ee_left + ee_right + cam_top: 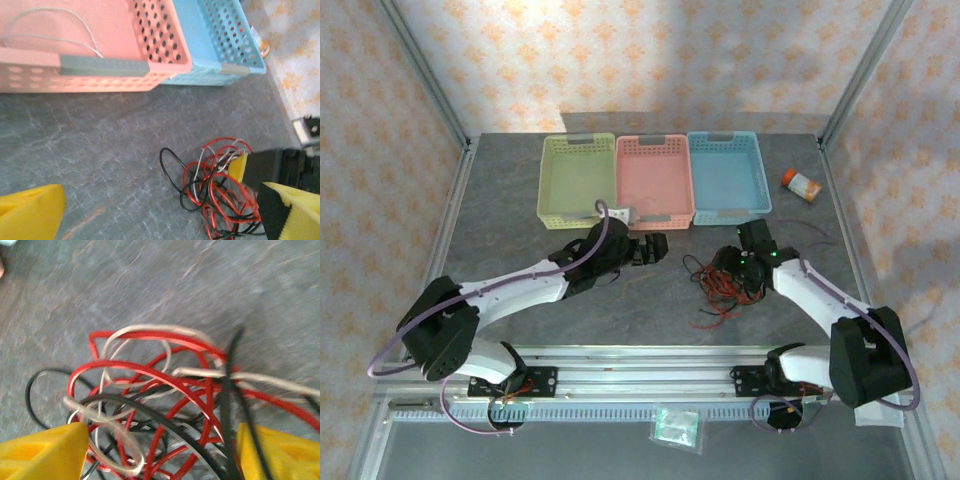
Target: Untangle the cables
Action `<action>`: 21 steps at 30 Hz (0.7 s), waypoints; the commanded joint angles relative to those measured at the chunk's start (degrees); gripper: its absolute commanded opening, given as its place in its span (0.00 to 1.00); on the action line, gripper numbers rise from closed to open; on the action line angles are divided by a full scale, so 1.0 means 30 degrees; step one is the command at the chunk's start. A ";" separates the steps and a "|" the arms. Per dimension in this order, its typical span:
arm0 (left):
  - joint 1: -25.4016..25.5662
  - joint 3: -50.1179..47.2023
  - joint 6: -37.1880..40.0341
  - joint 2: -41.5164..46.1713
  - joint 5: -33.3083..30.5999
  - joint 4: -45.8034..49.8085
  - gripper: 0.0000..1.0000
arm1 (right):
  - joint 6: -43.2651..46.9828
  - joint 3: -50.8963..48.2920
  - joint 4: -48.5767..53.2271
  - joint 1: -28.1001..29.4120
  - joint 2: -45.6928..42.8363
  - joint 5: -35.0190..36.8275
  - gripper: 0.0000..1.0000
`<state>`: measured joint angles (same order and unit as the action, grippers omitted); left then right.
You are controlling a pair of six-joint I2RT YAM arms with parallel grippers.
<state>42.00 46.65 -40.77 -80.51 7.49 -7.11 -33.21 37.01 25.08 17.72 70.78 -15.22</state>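
Grey table (500,205), cables (712,287) in axisless tangle between spread right hand (741,271), left hand (650,249) released.

Table (510,230): bare grey surface lay free at the left and between the arms. Far edge: green basket (565,218), pink basket (665,218) and blue basket (730,213) stood rim to rim, with no passage between them. A bare strip ran between the pink basket's front wall and the cables (718,290). Orange bottle (802,184) stood right of the blue basket, apart. Cable loops crowded the gap inside the right gripper (165,455), fingers spread.
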 commanded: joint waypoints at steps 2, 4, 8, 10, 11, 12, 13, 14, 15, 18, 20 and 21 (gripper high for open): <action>-0.1206 -0.0891 -0.0747 0.1384 0.0082 0.0156 0.99 | -0.2465 -0.0321 -0.1151 0.2115 -0.0003 0.0928 0.68; -0.1521 -0.1254 -0.0850 0.1971 -0.0263 0.0467 0.99 | -0.3671 -0.0449 -0.1690 0.3235 -0.0011 0.1138 0.63; -0.1921 -0.1949 -0.0766 0.3029 -0.1001 0.1044 0.99 | -0.5897 -0.0224 -0.3212 0.5716 0.0465 0.1323 0.56; -0.2011 -0.2160 -0.0576 0.3521 -0.1592 0.1478 0.99 | -0.6742 0.0436 -0.3782 0.7185 0.1191 0.1687 0.53; -0.2044 -0.2218 -0.0561 0.3724 -0.1842 0.1702 0.99 | -0.7043 0.0814 -0.3997 0.7788 0.1560 0.1767 0.52; -0.2101 -0.2328 -0.0559 0.3977 -0.2061 0.1979 0.99 | -0.7270 0.1299 -0.4251 0.8420 0.2074 0.1820 0.51; -0.2161 -0.2421 -0.0530 0.4224 -0.2230 0.2168 0.99 | -0.7380 0.1849 -0.4450 0.9026 0.2613 0.1819 0.51; -0.2195 -0.2536 -0.0530 0.4444 -0.2355 0.2288 0.99 | -0.7443 0.2366 -0.4504 0.9508 0.3122 0.1893 0.50; -0.2276 -0.2666 -0.0530 0.4710 -0.2475 0.2433 0.99 | -0.7459 0.2988 -0.4464 1.0020 0.3685 0.2024 0.50; -0.2411 -0.2988 -0.0530 0.5421 -0.2951 0.3133 0.99 | -0.7177 0.4430 -0.4196 1.1139 0.4932 0.2504 0.49; -0.2477 -0.3221 -0.0500 0.5832 -0.3023 0.3406 0.99 | -0.6885 0.5059 -0.3790 1.1587 0.5247 0.2891 0.50; -0.2498 -0.3330 -0.0526 0.5977 -0.2951 0.3477 0.99 | -0.6628 0.5271 -0.3524 1.1736 0.5281 0.2999 0.52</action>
<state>35.03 37.98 -42.17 -64.23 0.73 -0.03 -53.36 50.52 13.52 51.92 86.21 -10.17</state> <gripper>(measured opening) 0.992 0.513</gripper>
